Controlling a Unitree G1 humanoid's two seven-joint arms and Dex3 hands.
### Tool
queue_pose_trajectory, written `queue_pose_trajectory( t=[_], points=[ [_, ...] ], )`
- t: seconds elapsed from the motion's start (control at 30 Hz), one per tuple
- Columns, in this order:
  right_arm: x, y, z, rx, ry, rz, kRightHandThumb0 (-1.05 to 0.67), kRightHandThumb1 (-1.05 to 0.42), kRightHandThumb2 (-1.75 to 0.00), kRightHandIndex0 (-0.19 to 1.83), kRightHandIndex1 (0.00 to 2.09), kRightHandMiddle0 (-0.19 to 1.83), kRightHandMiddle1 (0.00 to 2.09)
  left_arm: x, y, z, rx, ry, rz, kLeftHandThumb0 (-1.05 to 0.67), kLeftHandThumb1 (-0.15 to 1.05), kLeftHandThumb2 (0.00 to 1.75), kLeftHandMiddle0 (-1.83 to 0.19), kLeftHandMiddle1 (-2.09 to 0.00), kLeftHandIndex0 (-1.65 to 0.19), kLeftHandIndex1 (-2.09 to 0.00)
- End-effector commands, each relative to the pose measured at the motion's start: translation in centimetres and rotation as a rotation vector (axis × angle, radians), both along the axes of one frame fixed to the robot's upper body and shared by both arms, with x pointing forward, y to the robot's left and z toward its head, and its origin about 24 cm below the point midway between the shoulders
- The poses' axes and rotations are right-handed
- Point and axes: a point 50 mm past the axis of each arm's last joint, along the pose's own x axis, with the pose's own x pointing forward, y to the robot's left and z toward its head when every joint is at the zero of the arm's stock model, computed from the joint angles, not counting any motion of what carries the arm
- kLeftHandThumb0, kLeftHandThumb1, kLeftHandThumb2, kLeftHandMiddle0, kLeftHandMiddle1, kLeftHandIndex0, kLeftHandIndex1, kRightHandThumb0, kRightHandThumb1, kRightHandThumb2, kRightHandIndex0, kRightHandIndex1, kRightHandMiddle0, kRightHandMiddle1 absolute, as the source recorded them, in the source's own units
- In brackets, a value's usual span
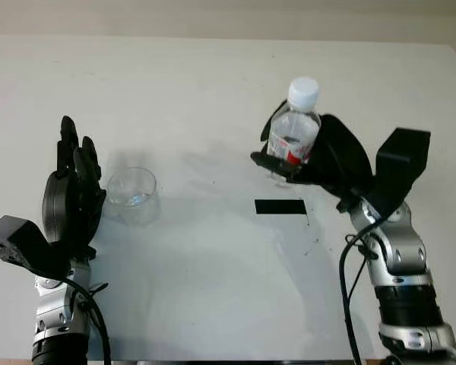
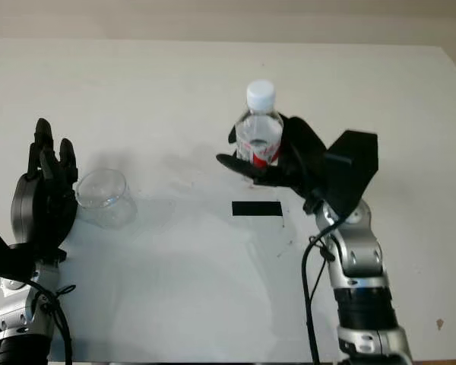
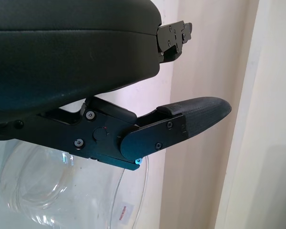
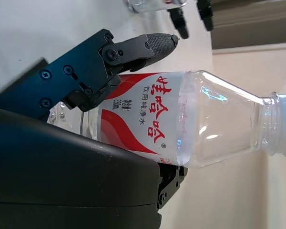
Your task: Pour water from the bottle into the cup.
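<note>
Bottle held above the table
Right robot hand grips the upright bottle; left robot hand, open, stands beside the cup.

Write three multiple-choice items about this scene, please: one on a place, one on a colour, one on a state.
1. Where is the cup?
A. beside the left hand
B. beside the right hand
C. on the black patch

2. What colour is the bottle cap?
A. red
B. white
C. black

3. How is the bottle now?
A. lying on the table
B. tipped over the cup
C. upright in the right hand

Answers:
1. A, the cup stands on the table next to the open left hand.
2. B, the cap is white; the red is on the label.
3. C, the right hand's fingers wrap around the bottle, cap on top, far from the cup.
</note>
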Motion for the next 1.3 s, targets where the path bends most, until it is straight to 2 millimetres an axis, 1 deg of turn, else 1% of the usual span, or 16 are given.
queue_pose_trajectory(
  t=[0.0,0.13,0.33,0.47,0.57,0.8,0.97,1.07,1.17,1.2,1.27],
  points=[
    [-0.4,0.3,0.2,0.019,-0.017,0.003,-0.38,-1.05,-0.46,1.18,2.09,0.77,2.09,-0.7,0.2,-1.5,-0.021,0.044,0.007,-0.75,1.05,0.75,0.19,0.0,0.19,0.0],
    [-0.8,0.5,-0.7,0.059,0.041,-0.003,-0.4,-1.05,-0.46,1.22,2.09,0.76,2.09,-0.8,0.2,-1.5,-0.022,0.042,0.003,-0.74,1.05,0.76,0.19,0.0,0.19,0.0],
    [-1.0,0.9,-2.1,0.066,0.132,-0.021,-0.42,-1.05,-0.46,1.23,2.09,0.76,2.09,-0.9,0.3,-1.5,-0.027,0.041,0.005,-0.74,1.05,0.77,0.19,0.0,0.19,0.0],
    [-1.0,0.9,-3.4,0.065,0.168,-0.042,-0.43,-1.05,-0.48,1.24,2.09,0.76,2.09,-1.1,0.5,-1.5,-0.027,0.043,0.01,-0.74,1.05,0.76,0.19,0.0,0.19,0.0],
    [-0.9,0.9,-3.9,0.051,0.186,-0.067,-0.44,-1.05,-0.47,1.24,2.09,0.76,2.09,-1.1,0.5,-1.5,-0.031,0.041,0.011,-0.73,1.05,0.77,0.19,0.0,0.19,0.0],
    [-0.7,1.0,-4.4,-0.015,0.149,-0.087,-0.46,-1.05,-0.47,1.22,2.09,0.75,2.09,-1.1,0.6,-1.4,-0.023,0.042,0.017,-0.73,1.05,0.77,0.19,0.0,0.19,0.0],
    [-0.7,1.1,-5.0,-0.125,0.049,-0.114,-0.45,-1.05,-0.47,1.19,2.09,0.72,2.09,-1.1,0.6,-1.4,-0.016,0.044,0.011,-0.74,1.05,0.77,0.19,0.0,0.19,0.0],
    [-0.7,1.3,-5.4,-0.164,0.007,-0.116,-0.44,-1.05,-0.48,1.15,2.09,0.67,2.09,-1.0,0.7,-1.4,-0.015,0.044,0.012,-0.74,1.05,0.76,0.19,0.0,0.19,0.0],
    [-0.8,1.4,-5.8,-0.201,-0.036,-0.104,-0.45,-1.05,-0.45,1.02,2.09,0.58,2.09,-1.0,0.7,-1.2,-0.007,0.047,0.017,-0.74,1.05,0.76,0.19,0.0,0.19,0.0],
    [-0.8,1.4,-5.9,-0.204,-0.042,-0.1,-0.46,-1.05,-0.43,0.96,2.09,0.54,2.09,-1.0,0.8,-1.2,-0.003,0.047,0.018,-0.74,1.05,0.76,0.19,0.0,0.19,0.0],
    [-0.9,1.3,-6.2,-0.185,-0.041,-0.096,-0.5,-1.05,-0.35,0.73,2.09,0.35,2.09,-1.0,0.8,-1.2,0.001,0.044,0.017,-0.75,1.05,0.77,0.19,0.0,0.19,0.0]
  ],
)
